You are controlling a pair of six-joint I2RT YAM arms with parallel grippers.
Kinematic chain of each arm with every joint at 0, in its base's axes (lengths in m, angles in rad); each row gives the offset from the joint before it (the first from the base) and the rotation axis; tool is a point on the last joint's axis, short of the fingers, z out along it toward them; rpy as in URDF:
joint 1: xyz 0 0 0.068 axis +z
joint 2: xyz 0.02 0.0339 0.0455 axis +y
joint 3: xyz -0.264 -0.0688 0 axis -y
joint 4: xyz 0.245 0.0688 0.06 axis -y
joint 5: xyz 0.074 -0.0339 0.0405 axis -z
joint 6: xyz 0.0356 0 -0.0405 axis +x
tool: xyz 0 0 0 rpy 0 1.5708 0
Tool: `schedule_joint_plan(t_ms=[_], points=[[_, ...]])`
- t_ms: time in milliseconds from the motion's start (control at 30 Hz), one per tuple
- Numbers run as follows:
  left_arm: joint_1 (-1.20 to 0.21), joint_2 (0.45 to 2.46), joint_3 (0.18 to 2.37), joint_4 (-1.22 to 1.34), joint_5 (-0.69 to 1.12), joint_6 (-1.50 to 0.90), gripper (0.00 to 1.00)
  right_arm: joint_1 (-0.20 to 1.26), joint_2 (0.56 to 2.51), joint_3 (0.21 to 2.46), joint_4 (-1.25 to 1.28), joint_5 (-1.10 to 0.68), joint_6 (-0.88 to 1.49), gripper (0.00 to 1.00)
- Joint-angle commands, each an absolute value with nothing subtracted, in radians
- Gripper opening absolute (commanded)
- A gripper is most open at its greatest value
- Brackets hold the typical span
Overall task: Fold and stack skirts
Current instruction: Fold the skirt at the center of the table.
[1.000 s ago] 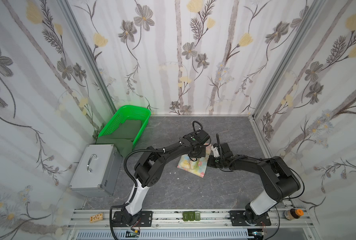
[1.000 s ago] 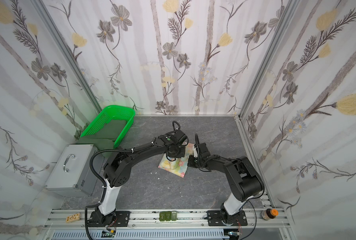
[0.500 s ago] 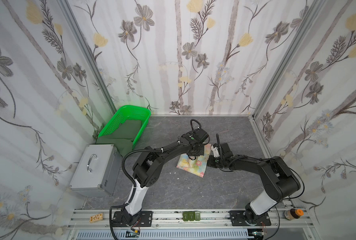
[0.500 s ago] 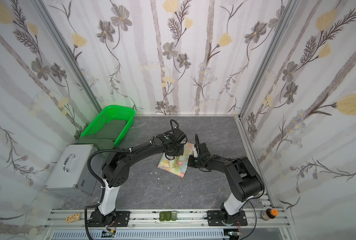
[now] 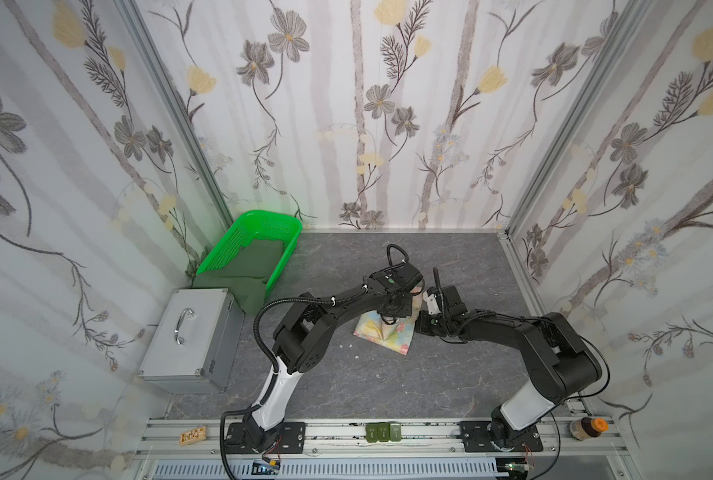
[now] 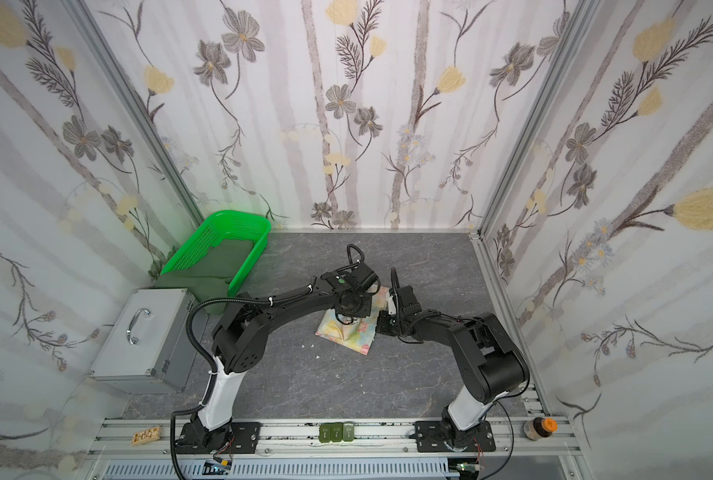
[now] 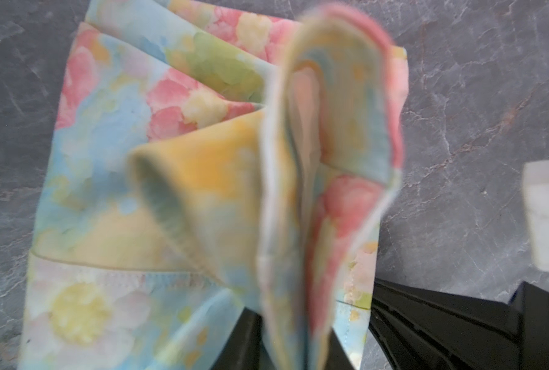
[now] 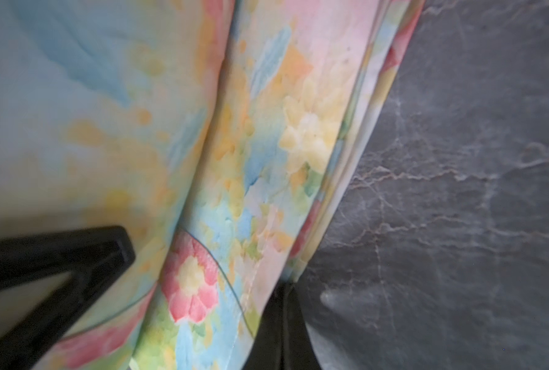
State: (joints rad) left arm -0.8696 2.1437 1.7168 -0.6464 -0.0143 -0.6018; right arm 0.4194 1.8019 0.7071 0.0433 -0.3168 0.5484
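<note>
The floral skirt is anchored by the pinching right gripper (opposite the basket); the left gripper is held parted around its fold.

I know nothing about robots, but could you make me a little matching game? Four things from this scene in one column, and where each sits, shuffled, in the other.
Things
1. floral skirt
2. green skirt
3. metal case
4. jar

Places
A. on the front rail
B. spilling out of the basket
C. on the table, one fold standing up
D. beside the basket, lid shut

Pairs: 1-C, 2-B, 3-D, 4-A
</note>
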Motion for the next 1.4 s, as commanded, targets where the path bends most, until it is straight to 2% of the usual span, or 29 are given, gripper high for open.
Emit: schedule_joint_plan(t_ms=[0,133,333,933,1100,1367], points=[[-0.871,2.141,1.724,-0.642,-0.036,-0.596,0.39,0.421,1.803,0.705,0.014,-0.326,0.546,0.0],[-0.87,2.139,1.726,-0.642,-0.034,-0.599,0.51,0.422,1.795,0.703,0.012,-0.327,0.548,0.0],[-0.866,2.1,1.712,-0.643,-0.049,-0.595,0.57,0.42,1.759,0.679,-0.001,-0.33,0.548,0.0],[-0.813,2.013,1.643,-0.639,-0.109,-0.562,0.58,0.4,1.641,0.636,-0.042,-0.336,0.543,0.0],[-0.811,1.972,1.642,-0.638,-0.125,-0.555,0.66,0.389,1.607,0.632,-0.057,-0.337,0.543,0.0],[-0.802,2.015,1.604,-0.635,-0.123,-0.542,0.63,0.371,1.488,0.659,-0.128,-0.332,0.537,0.0]])
